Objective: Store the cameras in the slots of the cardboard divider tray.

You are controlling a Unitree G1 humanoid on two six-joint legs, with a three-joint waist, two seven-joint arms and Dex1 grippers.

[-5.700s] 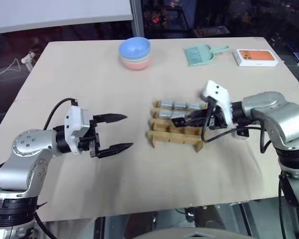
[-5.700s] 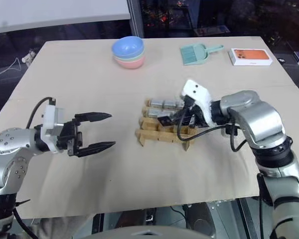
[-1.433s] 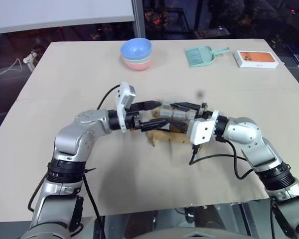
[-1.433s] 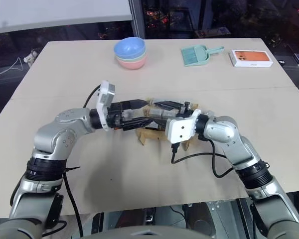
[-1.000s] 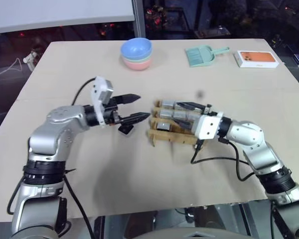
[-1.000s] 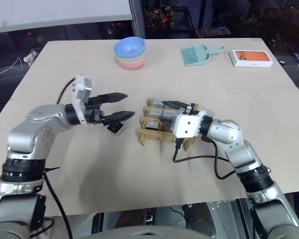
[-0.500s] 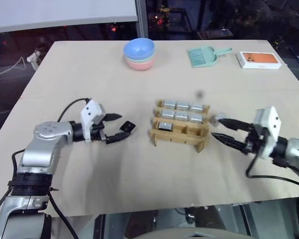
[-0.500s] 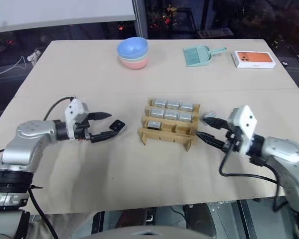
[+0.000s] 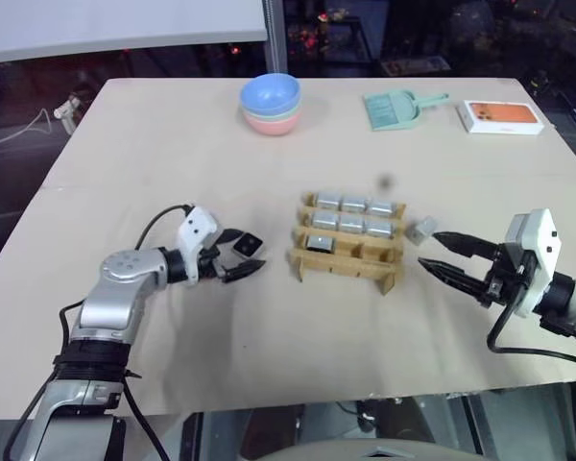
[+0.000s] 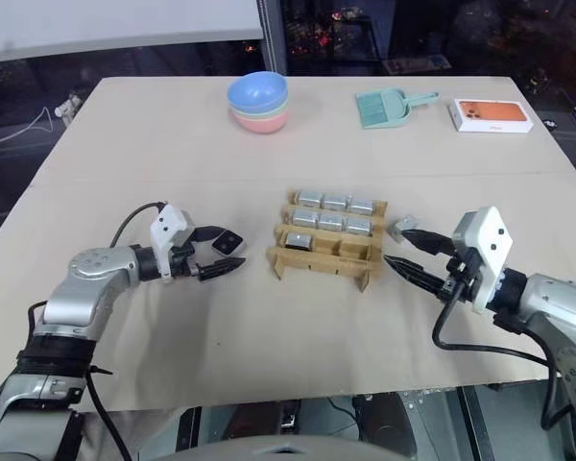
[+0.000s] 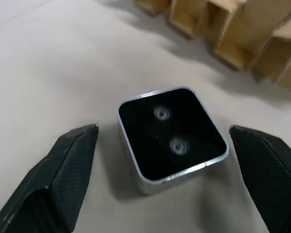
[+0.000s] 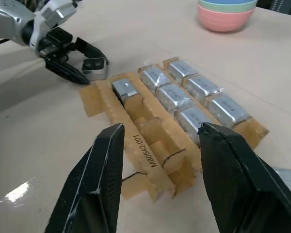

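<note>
Left gripper (image 9: 239,254) wide open, straddling a loose camera (image 9: 246,244) mid-table, not gripping. Right gripper (image 9: 441,254) partly open, empty. Tray (image 9: 344,257) at table (image 9: 154,144) centre holds seven cameras.

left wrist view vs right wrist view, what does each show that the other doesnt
Left wrist view adds: the two white lens marks on the loose camera, up close between the open left gripper fingers. Right wrist view adds: the cardboard divider tray slots, seven stored cameras, two slots empty, and the stacked bowls. Shared: that loose camera, the left gripper and tray cardboard.
</note>
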